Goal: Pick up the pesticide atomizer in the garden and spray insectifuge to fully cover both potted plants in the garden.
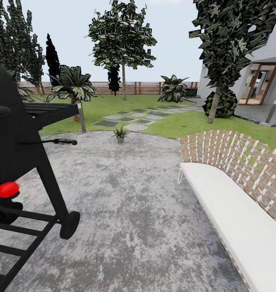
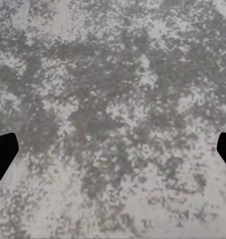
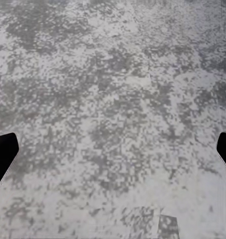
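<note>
Head view: round mottled grey stone patio [image 1: 126, 202] underfoot, green lawn [image 1: 174, 121] beyond it. One small potted plant w/ pointed green leaves in a tiny grey pot [image 1: 120, 134] stands upright at the patio's far edge, just where the grey stepping-stone path [image 1: 130, 118] starts across the grass. No 2nd small pot or spray bottle can be made out from here.

Left side: big black wheeled barbecue grill [image 1: 20, 162] w/ a red round knob [image 1: 7, 189], black side shelf and one small wheel [image 1: 70, 224] on the stone. Right side: wicker-backed seat w/ long white cushion [image 1: 231, 211], woven brown-and-white backrest [image 1: 239, 162] curving behind it.

Further back: horizontal wooden slat fence [image 1: 142, 87] along the lawn's end, slim-trunk leafy tree [image 1: 122, 44] mid-lawn, broad-leaf palm-type shrub [image 1: 73, 85] left, another leafy shrub [image 1: 173, 89] near the fence right of centre. Large dark tree [image 1: 229, 48] at right w/ round bush [image 1: 224, 104] at its base. White house w/ wood-framed glass door [image 1: 261, 83] far right, short grey bollard post [image 1: 272, 110] beside it.

Left wrist view: left jaws [image 2: 113, 149] spread wide, dark fingertips [image 2: 3, 154] at both frame edges, nothing between, grey speckled stone below. Right wrist view: right jaws [image 3: 113, 149] likewise spread apart, tips [image 3: 3, 152] at the edges, holding nothing, over the same stone.
</note>
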